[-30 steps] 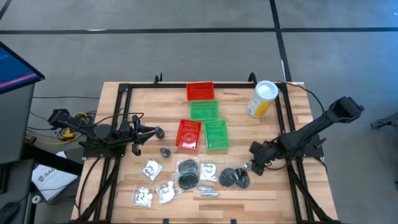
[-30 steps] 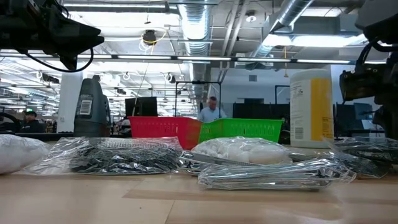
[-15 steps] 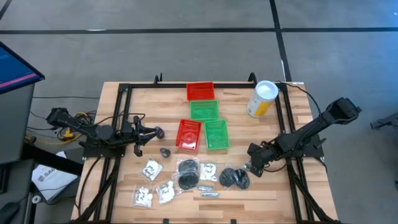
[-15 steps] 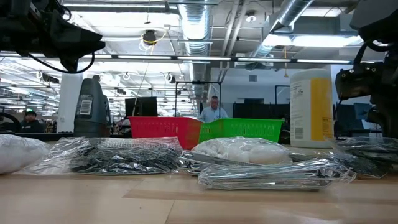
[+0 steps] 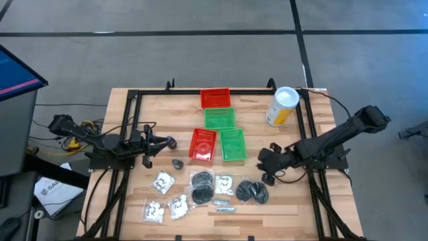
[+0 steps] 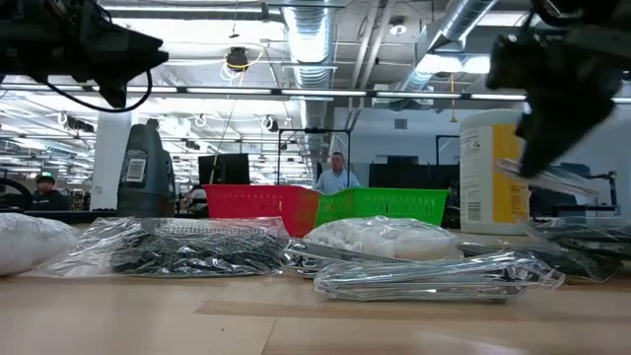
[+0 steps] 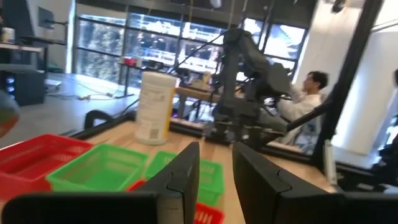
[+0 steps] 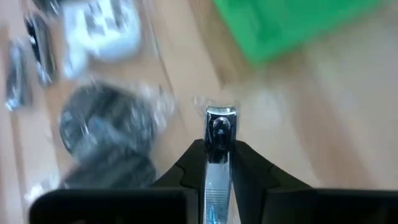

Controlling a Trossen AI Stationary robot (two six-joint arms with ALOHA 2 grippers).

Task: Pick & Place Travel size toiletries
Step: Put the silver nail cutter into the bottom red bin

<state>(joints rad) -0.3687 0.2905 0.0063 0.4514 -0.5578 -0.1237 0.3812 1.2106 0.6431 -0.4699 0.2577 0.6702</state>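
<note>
Having lifted, right gripper point(image 8: 217, 134) fingers pinching silvery sachet point(image 8: 219, 124); nearer green basket point(image 5: 233, 144)

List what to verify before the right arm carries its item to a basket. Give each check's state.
1. Grip: the right gripper has its jaws shut on a slim silvery sachet: ok.
2. Height: in the low view the sachet hangs well above the packets on the table: ok.
3. Single item: whether a second sachet clings to the first: cannot tell.
4. Target: the near green basket sits beside the gripper, with nothing seen inside it: ok.
5. Other arm: the left gripper is at the table's left side, jaws open, beside the red basket: ok.
</note>
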